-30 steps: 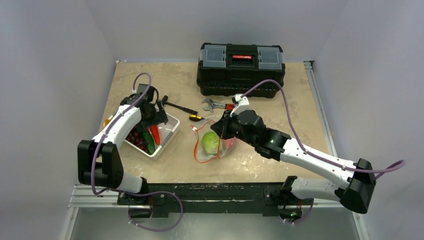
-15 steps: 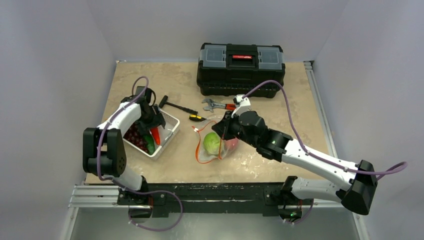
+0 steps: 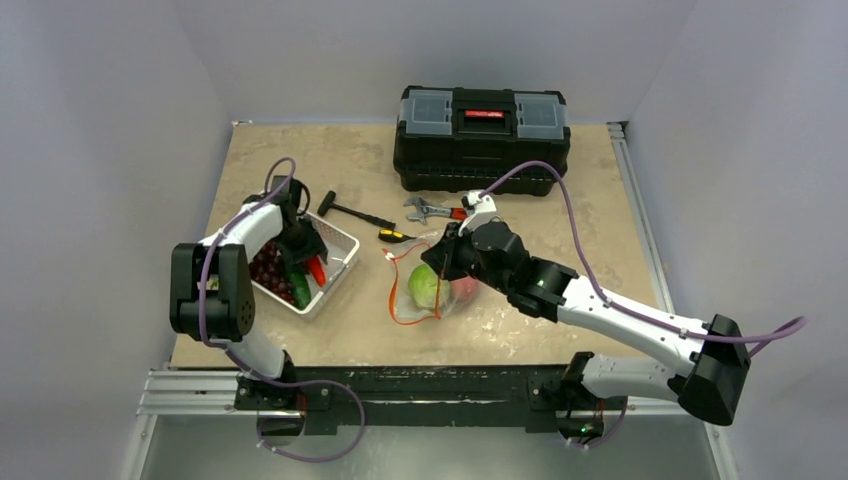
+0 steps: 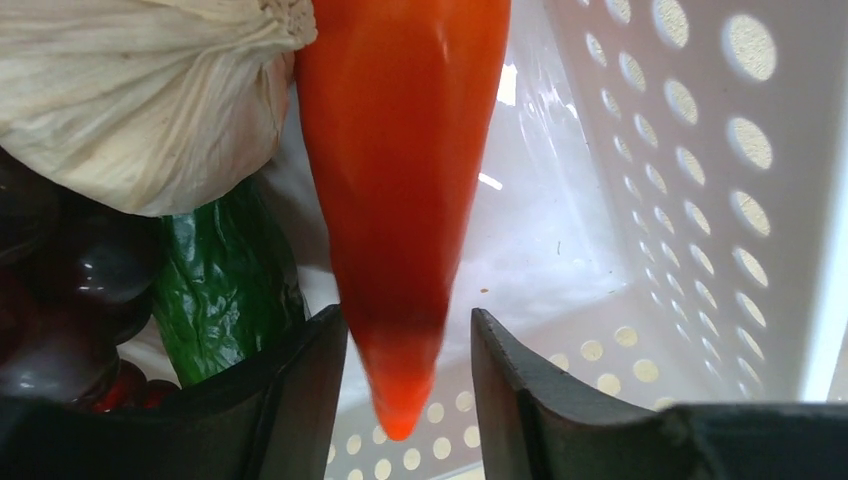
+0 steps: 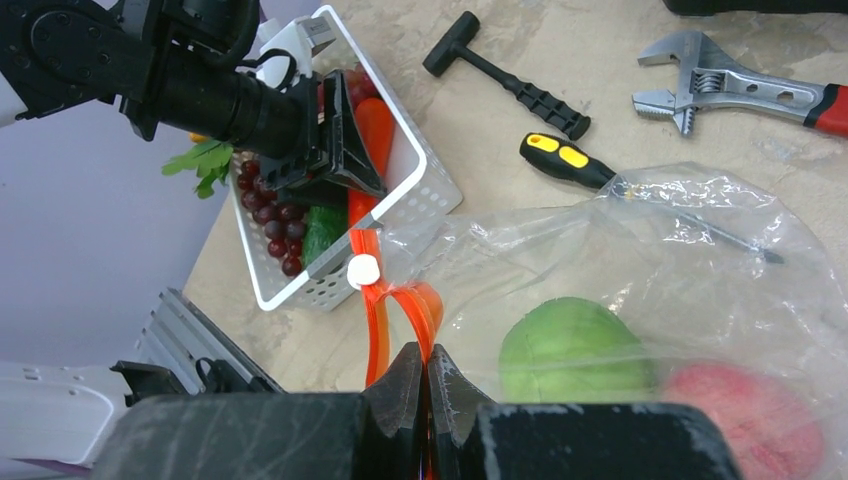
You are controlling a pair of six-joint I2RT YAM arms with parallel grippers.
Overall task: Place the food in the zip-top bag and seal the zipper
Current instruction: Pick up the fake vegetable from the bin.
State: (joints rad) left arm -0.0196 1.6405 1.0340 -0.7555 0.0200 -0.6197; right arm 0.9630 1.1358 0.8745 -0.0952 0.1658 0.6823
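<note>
The clear zip-top bag (image 3: 432,292) lies at mid-table with a green cabbage head (image 5: 575,350) and a red piece (image 5: 745,415) inside. My right gripper (image 5: 425,375) is shut on the red-orange zipper (image 5: 380,320) at the bag's mouth, near its white slider (image 5: 362,270). My left gripper (image 4: 405,385) is down inside the white basket (image 3: 341,262). Its jaws stand open on either side of the red-orange carrot's (image 4: 400,180) tip. A green cucumber (image 4: 220,290), dark grapes (image 4: 60,300) and a pale wrinkled bulb (image 4: 130,100) lie beside the carrot.
A black toolbox (image 3: 483,125) stands at the back. A black hammer (image 3: 355,213), a red-handled wrench (image 3: 430,209) and a yellow-black screwdriver (image 3: 392,236) lie between the toolbox and the bag. A leafy green piece (image 5: 205,160) lies just outside the basket's far side.
My left gripper has dropped deeper into the basket and come around the carrot. My right gripper has stayed in place, still holding the zipper.
</note>
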